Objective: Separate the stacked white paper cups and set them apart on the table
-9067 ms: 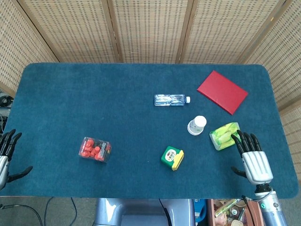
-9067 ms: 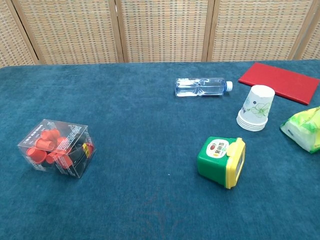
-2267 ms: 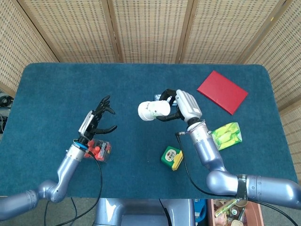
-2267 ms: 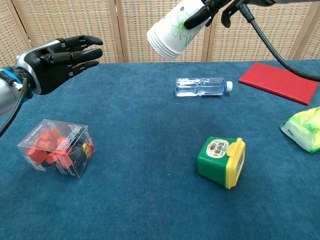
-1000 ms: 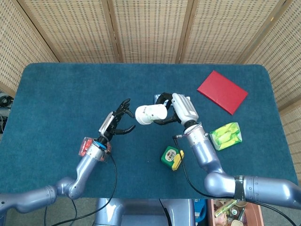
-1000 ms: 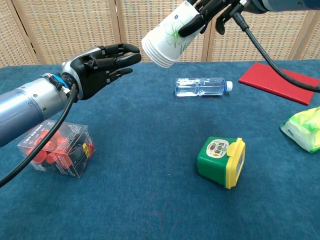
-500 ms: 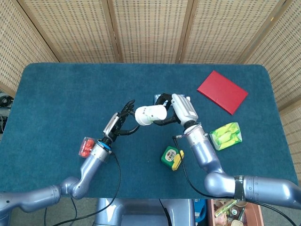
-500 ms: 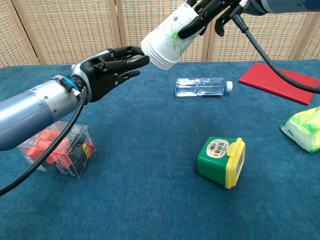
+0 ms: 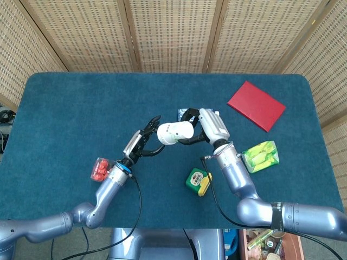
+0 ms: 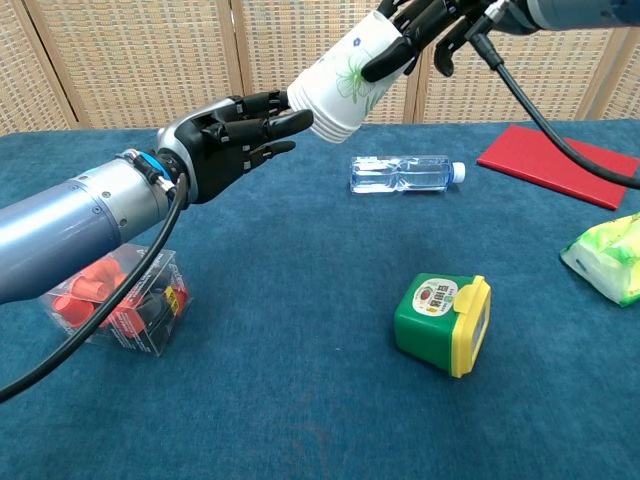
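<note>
Separation has not begun: the right hand [image 10: 425,25] grips the stack of paper cups [image 10: 345,78] in the air above the desk [image 10: 300,400], rims pointing toward 9 o'clock, where the left hand's [image 10: 225,140] spread, empty fingertips [image 10: 295,122] just reach them.

White cups [image 10: 345,75], green floral print; red book [image 9: 256,105], maybe.

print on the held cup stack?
White paper cup stack: green floral print, small blue mark; clearest in chest view.
</note>
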Controlling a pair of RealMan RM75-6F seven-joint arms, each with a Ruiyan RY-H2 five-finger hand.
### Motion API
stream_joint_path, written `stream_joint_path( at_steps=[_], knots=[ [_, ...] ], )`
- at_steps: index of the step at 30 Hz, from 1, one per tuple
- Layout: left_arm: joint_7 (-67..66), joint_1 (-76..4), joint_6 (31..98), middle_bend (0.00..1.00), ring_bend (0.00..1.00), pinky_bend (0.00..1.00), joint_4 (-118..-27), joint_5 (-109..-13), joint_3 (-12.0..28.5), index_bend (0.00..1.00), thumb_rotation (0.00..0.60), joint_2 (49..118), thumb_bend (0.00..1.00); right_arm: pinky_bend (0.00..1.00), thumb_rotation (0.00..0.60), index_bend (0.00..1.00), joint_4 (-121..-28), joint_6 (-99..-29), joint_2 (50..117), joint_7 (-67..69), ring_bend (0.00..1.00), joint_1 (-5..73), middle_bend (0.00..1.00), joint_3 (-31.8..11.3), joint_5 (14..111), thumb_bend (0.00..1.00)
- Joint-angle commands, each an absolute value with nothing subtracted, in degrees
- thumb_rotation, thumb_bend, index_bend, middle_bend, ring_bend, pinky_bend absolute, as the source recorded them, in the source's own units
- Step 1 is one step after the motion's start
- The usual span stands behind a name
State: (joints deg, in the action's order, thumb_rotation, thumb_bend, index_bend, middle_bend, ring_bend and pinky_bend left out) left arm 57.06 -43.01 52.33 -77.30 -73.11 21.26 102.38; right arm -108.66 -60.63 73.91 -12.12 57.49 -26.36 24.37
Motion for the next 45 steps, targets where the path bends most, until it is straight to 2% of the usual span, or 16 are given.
stream_joint_path(
  at_steps=[1,8,31,45],
  knots=[
    [57.2,-43.0,52.3,0.04,0.00,0.00,-77.3,-73.0,21.2,0.53,0.600,102.4,0.36,0.75,0.600,0.77,-108.7,-60.4,73.8,-12.1,0.55,57.5,0.67,-26.3,24.3,0.20],
    [57.7,-43.1,51.9,0.05,0.00,0.00,-77.2,-73.1,21.2,0.54,0.600,102.5,0.45,0.75,0.600,0.77,-108.9,-60.0,73.5,-12.2,0.55,57.5,0.67,-26.1,24.4,0.20],
    [58.3,-42.6,52.5,0.08,0.00,0.00,-77.9,-73.5,21.0,0.66,0.600,101.4,0.46,0.75,0.600,0.77,-108.7,-60.3,73.2,-11.8,0.55,57.2,0.67,-25.7,24.6,0.20],
    [56.8,-41.1,52.8,0.08,0.00,0.00,-78.1,-72.4,20.1,0.67,0.600,99.9,0.46,0.75,0.600,0.77,-108.6,-60.5,72.1,-11.4,0.55,56.5,0.67,-25.9,24.7,0.20]
  ],
)
